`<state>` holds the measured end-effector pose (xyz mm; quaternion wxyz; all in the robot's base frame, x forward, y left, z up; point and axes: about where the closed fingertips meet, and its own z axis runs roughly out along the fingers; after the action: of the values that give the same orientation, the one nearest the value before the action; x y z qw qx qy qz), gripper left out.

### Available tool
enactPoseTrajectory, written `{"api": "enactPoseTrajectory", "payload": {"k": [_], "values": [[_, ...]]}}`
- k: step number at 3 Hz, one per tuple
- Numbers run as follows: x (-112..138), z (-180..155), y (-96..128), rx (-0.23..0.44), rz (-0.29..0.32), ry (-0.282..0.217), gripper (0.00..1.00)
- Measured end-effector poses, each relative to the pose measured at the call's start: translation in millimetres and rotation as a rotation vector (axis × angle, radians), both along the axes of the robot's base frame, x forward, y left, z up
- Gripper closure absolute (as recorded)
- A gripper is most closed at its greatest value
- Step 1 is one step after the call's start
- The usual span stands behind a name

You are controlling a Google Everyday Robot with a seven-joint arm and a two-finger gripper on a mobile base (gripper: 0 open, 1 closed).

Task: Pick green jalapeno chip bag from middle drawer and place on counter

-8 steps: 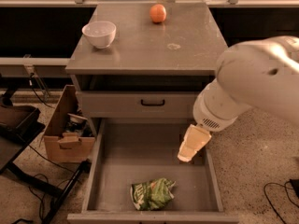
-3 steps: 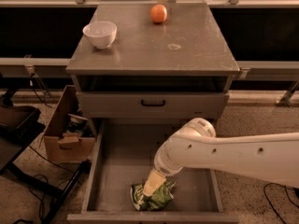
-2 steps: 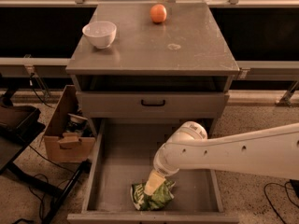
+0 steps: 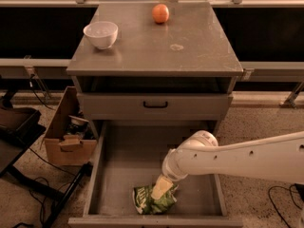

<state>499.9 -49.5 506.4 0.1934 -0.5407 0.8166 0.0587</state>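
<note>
The green jalapeno chip bag (image 4: pixel 153 201) lies on the floor of the open middle drawer (image 4: pixel 124 161), near its front edge. My gripper (image 4: pixel 160 189) reaches down from the right on a white arm and is at the top of the bag. The counter (image 4: pixel 156 44) is the grey cabinet top above, with a small pale smudge.
A white bowl (image 4: pixel 100 33) and an orange (image 4: pixel 160 13) sit on the counter. A shut drawer front with a black handle (image 4: pixel 156 105) is above the open drawer. A cardboard box (image 4: pixel 69 134) and cables stand on the floor at left.
My arm swung from the drawer's right side down and left to the bag; it is still moving.
</note>
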Motion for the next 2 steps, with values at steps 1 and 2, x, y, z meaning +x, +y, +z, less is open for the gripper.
{"api": "enactPoseTrajectory", "payload": {"k": [1,2], "values": [[6,-44,-14,0.016,0.033,0.027,0.0],[5,-83,-19,0.034,0.069,0.079,0.0]]}}
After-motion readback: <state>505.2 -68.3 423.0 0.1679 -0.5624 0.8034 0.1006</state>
